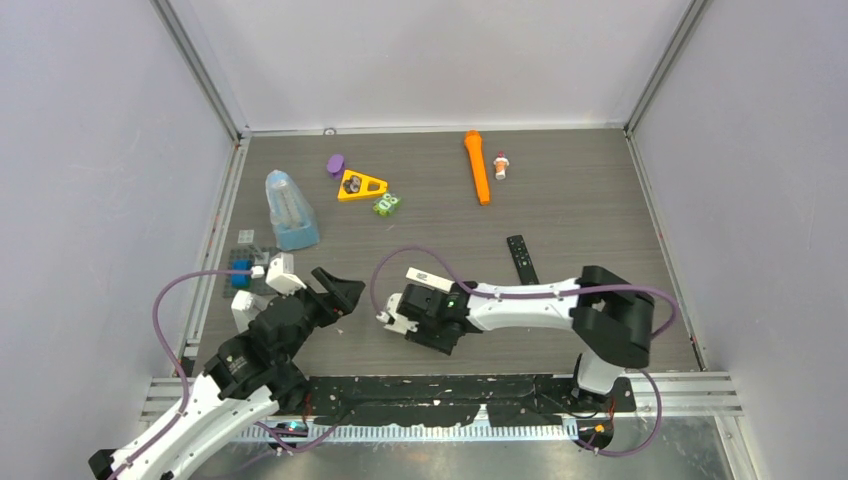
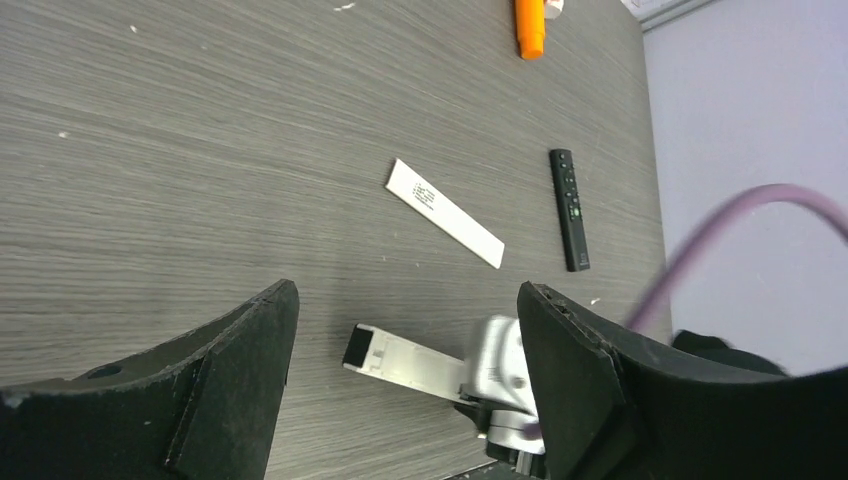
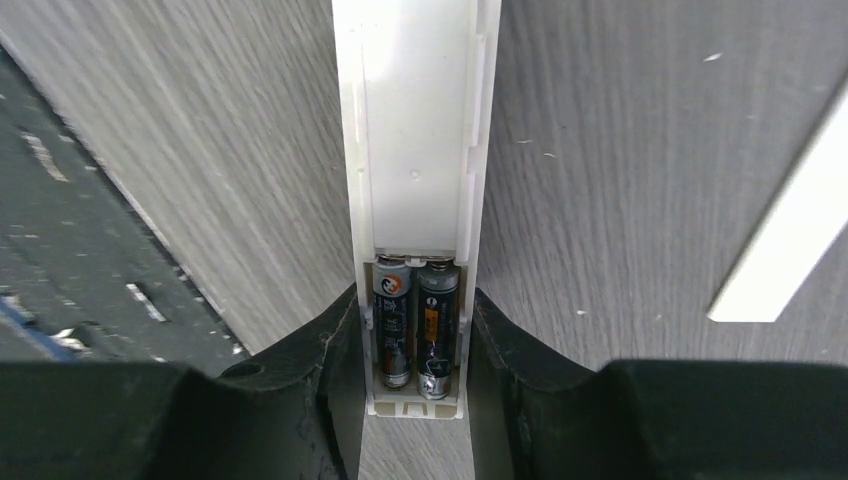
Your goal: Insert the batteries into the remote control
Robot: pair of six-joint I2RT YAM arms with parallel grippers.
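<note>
Right wrist: right fingers (image 3: 290, 400) clamp the remote control (image 3: 415, 130), long axis straight ahead, batteries (image 3: 415, 320) apparently seated; left fingers (image 2: 230, 390) wide.

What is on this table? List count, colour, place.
white remote: one, white, near side
batteries: two, dark, inside its open compartment
strip: one, white, centre
black remote: one, black, right of centre
tube: one, orange, far side
bottle: one, white, beside tube
triangle: one, yellow, far left
block: one, green, beside triangle
lump: one, purple, beyond triangle
container: one, blue, left side
left end effector: one, black, open
right end effector: one, black, gripping white remote
</note>
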